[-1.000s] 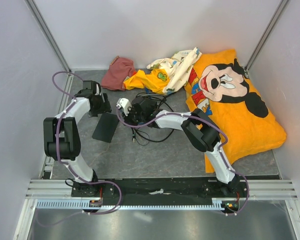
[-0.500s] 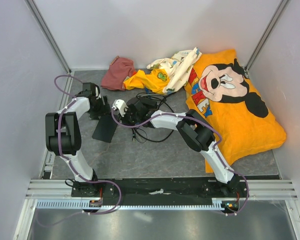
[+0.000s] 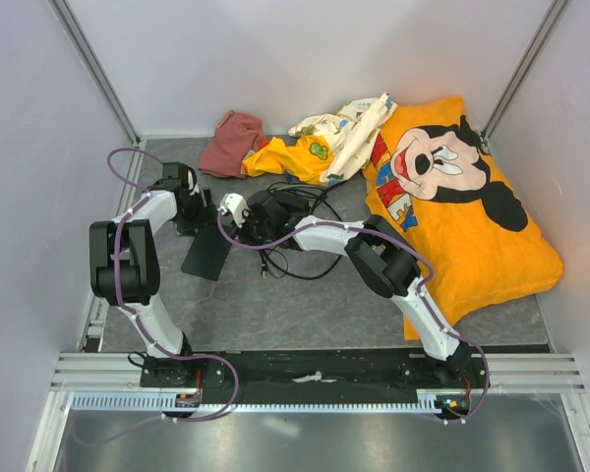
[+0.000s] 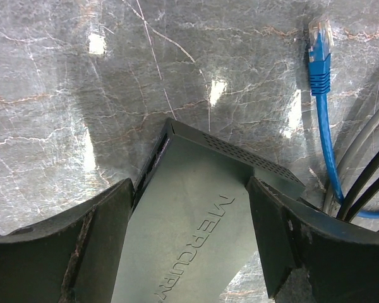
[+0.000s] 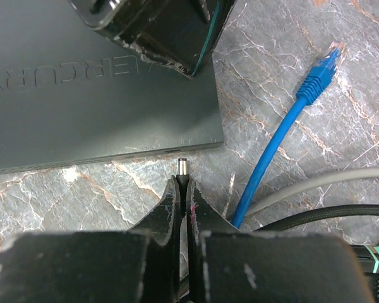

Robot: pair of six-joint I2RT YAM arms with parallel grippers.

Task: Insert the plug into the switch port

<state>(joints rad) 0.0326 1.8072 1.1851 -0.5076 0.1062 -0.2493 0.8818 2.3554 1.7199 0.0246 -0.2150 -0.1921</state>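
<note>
Plug (image 5: 327,62): small metal-tipped power plug held in the right gripper. It is just off the switch's edge, and the left arm does not touch it. Not made out from overhead.

Bearing from jaws: from the right wrist, it is between the right gripper's fingertips, off the switch's edge. The cable runs back between that gripper's fingers. From the left wrist, it is to the right of the left gripper (image 4: 188,184), apart from it. Right arm is the nearer, as it holds the plug.

Axis and heading: long axis in line with its cable. The tip points away from the right gripper and faces the near side of the switch. Dark slots (image 4: 153,161), likely the ports, sit on the side round the corner from the plug.

Right jaws: together, pinching a small metal-tipped plug (image 5: 183,166) whose tip is just short of the switch's edge. This is not the blue plug, so the jaws would have to drop it first.

Left jaws: apart, straddling the switch. Whether the pads bear on it I cannot tell.

Others: black cables (image 5: 303,218), bunched beside the blue one.
</note>
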